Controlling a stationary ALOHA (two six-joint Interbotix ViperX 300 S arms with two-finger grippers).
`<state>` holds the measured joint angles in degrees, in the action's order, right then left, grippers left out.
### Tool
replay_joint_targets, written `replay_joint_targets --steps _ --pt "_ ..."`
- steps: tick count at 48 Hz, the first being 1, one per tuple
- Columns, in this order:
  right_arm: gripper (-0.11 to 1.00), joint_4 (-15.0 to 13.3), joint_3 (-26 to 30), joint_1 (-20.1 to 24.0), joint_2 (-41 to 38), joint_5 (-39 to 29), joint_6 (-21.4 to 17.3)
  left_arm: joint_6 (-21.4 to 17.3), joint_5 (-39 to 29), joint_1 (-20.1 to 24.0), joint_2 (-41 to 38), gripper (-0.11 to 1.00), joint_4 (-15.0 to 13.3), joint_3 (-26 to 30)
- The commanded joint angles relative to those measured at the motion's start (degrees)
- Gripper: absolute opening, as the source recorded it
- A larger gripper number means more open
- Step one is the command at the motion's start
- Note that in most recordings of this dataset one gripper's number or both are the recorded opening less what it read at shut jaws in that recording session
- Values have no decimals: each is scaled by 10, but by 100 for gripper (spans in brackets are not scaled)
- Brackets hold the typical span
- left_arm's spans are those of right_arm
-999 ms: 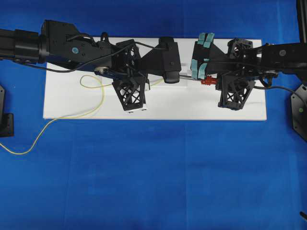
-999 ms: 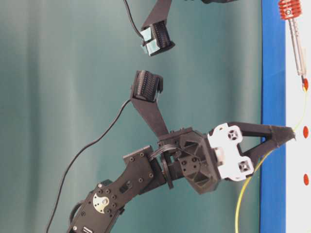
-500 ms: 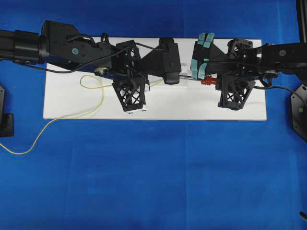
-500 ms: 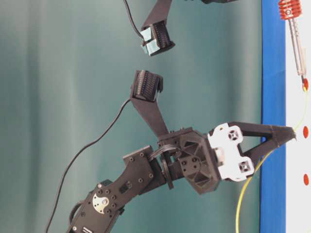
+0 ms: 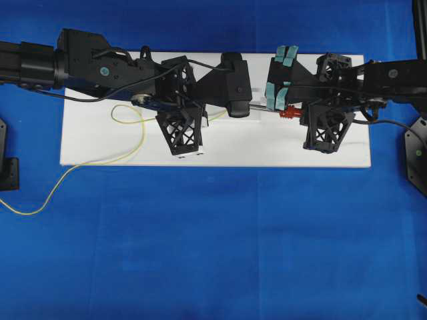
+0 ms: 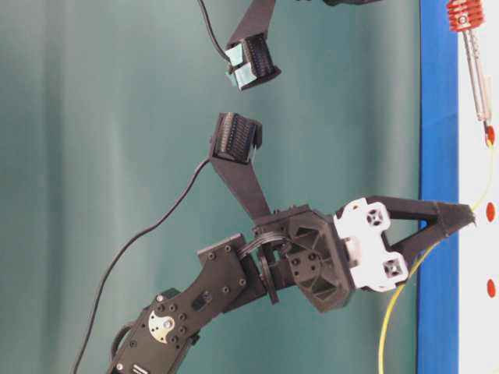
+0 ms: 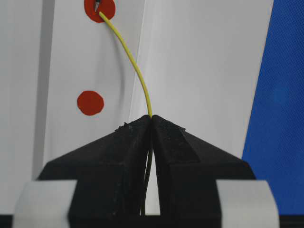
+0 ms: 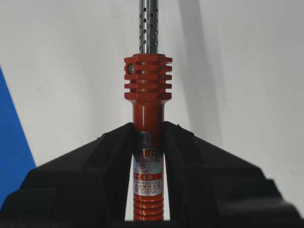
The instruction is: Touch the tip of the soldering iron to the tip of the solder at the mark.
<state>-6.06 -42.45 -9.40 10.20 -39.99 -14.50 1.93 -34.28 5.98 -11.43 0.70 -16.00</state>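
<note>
The solder (image 7: 135, 71) is a thin yellow wire. My left gripper (image 7: 152, 117) is shut on it, and the free end curves up and left to the top red mark (image 7: 105, 9). The dark tip of the soldering iron (image 7: 96, 5) touches the solder's end on that mark. My right gripper (image 8: 148, 124) is shut on the soldering iron (image 8: 147, 90) just below its red ribbed collar, with the perforated silver shaft pointing away. In the table-level view the iron's shaft (image 6: 475, 70) slants down to the mark (image 6: 490, 135), and the left gripper (image 6: 470, 218) hovers close over the board.
The white board (image 5: 100, 143) lies on a blue cloth (image 5: 213, 233). More red marks (image 7: 90, 102) sit in a row on it. The slack solder (image 5: 127, 120) loops across the board's left part and trails off onto the cloth. A black cord (image 5: 393, 123) runs right from the iron.
</note>
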Motion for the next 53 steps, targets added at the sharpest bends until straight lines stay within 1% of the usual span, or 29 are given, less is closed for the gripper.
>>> replay_joint_targets --steps 1,18,26,37,43,53 --pt "7 1 13 1 4 4 1 2 2 -1 10 2 0 7" --pt "7 1 13 1 4 7 0 -3 2 -6 13 2 0 6" --pt "7 1 13 1 4 9 1 -2 -6 -18 48 2 0 -10" --pt "7 0 13 1 5 11 1 20 -2 -44 134 2 0 -76" --pt "7 1 13 1 5 18 1 45 1 -54 179 2 0 -118" --pt "7 1 13 1 5 25 0 74 32 -66 260 2 0 -185"
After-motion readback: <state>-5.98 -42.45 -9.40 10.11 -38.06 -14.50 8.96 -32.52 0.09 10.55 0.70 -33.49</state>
